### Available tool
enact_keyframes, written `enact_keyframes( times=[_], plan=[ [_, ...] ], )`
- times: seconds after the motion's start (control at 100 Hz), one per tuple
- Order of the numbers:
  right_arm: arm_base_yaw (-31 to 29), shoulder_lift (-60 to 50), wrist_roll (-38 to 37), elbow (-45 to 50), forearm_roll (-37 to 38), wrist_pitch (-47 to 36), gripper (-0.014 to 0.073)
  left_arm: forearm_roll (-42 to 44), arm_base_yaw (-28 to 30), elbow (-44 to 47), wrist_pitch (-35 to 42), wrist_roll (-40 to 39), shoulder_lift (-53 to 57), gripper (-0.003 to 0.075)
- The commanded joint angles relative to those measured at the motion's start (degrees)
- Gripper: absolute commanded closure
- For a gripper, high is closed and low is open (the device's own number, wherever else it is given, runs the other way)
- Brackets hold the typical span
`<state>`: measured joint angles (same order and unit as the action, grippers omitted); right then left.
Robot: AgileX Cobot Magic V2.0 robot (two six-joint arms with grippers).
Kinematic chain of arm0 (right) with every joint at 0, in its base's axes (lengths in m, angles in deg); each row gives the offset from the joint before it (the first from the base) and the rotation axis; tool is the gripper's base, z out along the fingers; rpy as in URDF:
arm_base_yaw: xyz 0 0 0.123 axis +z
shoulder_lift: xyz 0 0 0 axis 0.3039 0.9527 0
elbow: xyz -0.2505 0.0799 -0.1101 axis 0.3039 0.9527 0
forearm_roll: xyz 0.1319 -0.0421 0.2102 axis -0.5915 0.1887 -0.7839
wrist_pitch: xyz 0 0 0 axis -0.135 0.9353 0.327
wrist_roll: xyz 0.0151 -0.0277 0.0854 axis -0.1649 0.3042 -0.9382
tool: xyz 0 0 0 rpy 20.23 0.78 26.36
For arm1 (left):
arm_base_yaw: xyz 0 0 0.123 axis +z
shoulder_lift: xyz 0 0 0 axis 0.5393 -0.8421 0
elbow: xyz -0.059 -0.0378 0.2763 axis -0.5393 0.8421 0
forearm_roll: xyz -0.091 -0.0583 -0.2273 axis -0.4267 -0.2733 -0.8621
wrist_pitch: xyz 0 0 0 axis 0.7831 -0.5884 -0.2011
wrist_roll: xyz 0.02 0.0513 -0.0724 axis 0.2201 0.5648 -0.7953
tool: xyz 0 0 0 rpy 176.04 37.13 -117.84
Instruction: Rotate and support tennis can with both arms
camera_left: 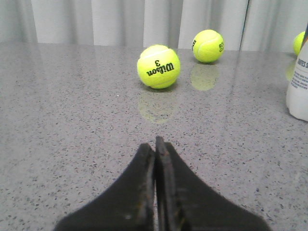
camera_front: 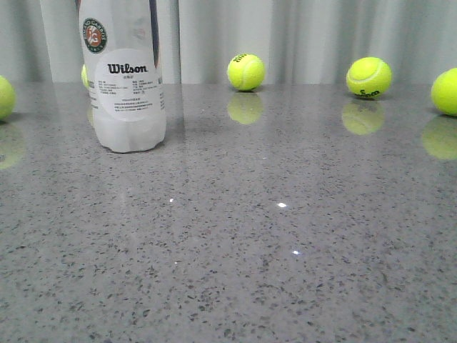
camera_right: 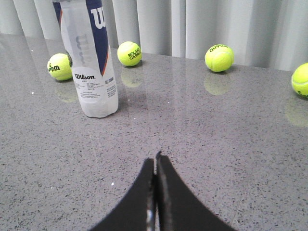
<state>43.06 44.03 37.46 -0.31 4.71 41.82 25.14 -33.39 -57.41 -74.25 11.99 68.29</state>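
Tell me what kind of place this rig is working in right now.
Probably a lab or test bench, not a court: a polished grey speckled stone countertop, pale curtains behind, loose tennis balls, and a Wilson tennis can standing upright. Both hands, left hand and right hand, are shut.

I've got one tennis can (camera_front: 123, 86) on the table (camera_front: 285, 250), five tennis balls on my front view, far-left ball (camera_front: 3, 96), ball half hidden behind the can (camera_front: 84, 76), centre ball (camera_front: 245, 71), right ball (camera_front: 368, 77), far-right ball (camera_front: 446, 91), two sets of jaws, left gripper (camera_left: 155, 142), right gripper (camera_right: 155, 158)
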Motion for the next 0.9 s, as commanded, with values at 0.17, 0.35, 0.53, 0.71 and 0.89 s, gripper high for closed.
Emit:
enact_keyframes(
  times=[0.17, 0.35, 0.53, 0.71, 0.89],
  plan=[
    [-1.4, 0.6, 0.5, 5.1, -0.4, -21.7, 0.0655, 0.0, -0.1, 2.6, 4.9, -0.5, 1.8, 0.0739],
    [-9.8, 0.6, -4.4, 12.4, 13.1, -38.9, 0.0655, 0.0, -0.1, 2.6, 4.9, -0.5, 1.8, 0.0738],
    [-19.0, -2.3, -18.4, 18.1, 23.1, -39.6, 0.0655, 0.0, -0.1, 2.6, 4.9, -0.5, 1.8, 0.0738],
    [-26.7, -8.0, -21.6, 18.0, 28.4, -23.7, 0.0655, 0.0, -0.1, 2.6, 4.9, -0.5, 1.8, 0.0739],
    [-28.2, -15.2, -21.6, 18.1, 29.4, -13.3, 0.0655, 0.0, -0.1, 2.6, 4.9, -0.5, 1.8, 0.0739]
  ],
)
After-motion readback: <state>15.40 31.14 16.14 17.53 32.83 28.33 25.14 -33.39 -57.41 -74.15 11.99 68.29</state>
